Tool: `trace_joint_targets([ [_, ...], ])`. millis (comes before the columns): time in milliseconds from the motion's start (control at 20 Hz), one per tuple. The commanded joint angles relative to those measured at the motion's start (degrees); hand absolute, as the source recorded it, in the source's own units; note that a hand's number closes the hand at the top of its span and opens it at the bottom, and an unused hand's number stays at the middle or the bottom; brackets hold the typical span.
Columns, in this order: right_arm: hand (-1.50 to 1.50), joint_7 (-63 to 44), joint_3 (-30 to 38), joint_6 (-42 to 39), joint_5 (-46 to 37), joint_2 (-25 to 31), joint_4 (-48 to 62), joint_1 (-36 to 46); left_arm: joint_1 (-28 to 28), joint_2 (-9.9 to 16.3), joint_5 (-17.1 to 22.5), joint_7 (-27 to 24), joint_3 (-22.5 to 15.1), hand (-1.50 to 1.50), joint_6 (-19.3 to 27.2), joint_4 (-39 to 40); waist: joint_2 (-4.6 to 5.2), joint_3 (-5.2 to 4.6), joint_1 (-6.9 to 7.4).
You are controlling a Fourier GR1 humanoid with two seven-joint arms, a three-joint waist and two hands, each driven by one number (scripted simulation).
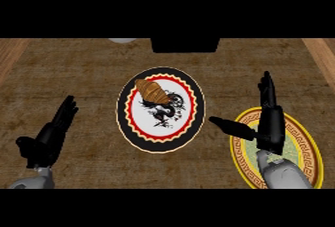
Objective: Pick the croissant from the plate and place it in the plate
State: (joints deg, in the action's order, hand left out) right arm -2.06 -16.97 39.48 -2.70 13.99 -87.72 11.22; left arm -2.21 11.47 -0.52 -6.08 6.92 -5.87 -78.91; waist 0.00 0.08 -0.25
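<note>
The croissant [151,91] is seen lying on the black-rimmed plate [161,144]. Right of it, the yellow-rimmed plate [311,153] carries no pastry. The right hand [270,126] is held above that plate, fingers straight, thumb spread, nothing gripped. The left hand [49,137] rests open. The transfer remains outstanding.

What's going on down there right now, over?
Both hands open: left hand resting at counter's left, right hand over yellow plate. Croissant lies on black-rimmed plate, upper left part. Nothing between them.
</note>
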Motion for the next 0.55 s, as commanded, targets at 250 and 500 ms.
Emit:
trace_joint_targets([
  [250, -1.50, 17.5, 7.7, -13.8, 6.5, 2.2, 5.8, -9.2, 3.8, -0.9, 0.4, 2.1, -0.7, 0.00, -1.2, -5.6, -0.05, -0.05, 0.39],
  [500, -1.50, 17.2, 9.7, -14.0, 3.5, 0.8, 2.1, -11.1, -3.3, -4.2, -3.3, 0.7, -1.6, 0.00, 3.9, 2.1, -0.03, -0.08, 0.06],
])
